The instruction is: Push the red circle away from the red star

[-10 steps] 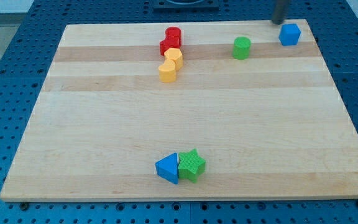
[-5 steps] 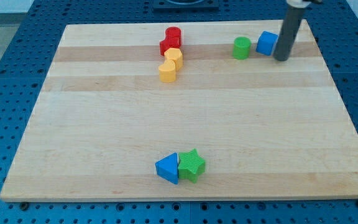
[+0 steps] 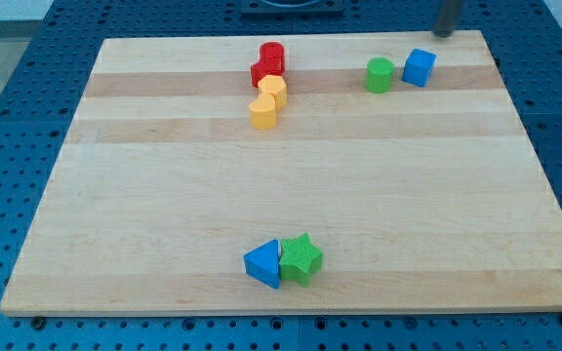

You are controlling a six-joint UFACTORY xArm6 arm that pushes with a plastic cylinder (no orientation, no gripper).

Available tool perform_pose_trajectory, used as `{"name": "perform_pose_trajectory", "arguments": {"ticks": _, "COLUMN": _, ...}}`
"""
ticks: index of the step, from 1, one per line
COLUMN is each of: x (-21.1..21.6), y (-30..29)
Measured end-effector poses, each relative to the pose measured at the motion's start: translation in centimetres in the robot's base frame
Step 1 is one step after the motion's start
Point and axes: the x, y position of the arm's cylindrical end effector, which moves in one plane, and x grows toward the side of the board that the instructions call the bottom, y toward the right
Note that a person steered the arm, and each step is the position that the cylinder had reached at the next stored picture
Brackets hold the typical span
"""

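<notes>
Dark rod, my tip [image 3: 445, 33], is seen at the view's top right edge, touching nothing; just below-left lies a blue cube [image 3: 419, 67] beside a green cylinder [image 3: 380, 74]. Far left of the tip, on the pale wooden board [image 3: 164, 195]: ridged red circle [image 3: 272, 56] touching red star [image 3: 260, 73].

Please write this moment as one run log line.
my tip: top right edge, above blue cube | red circle: touching red star | push: not begun
</notes>
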Motion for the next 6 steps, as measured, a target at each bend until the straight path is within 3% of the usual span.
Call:
{"name": "perform_pose_trajectory", "arguments": {"ticks": 2, "x": 5.7, "y": -14.4}}
{"name": "perform_pose_trajectory", "arguments": {"ticks": 4, "x": 4.3, "y": -18.7}}
{"name": "perform_pose_trajectory", "arguments": {"ticks": 5, "x": 4.8, "y": -26.1}}
{"name": "perform_pose_trajectory", "arguments": {"ticks": 6, "x": 8.4, "y": -31.3}}
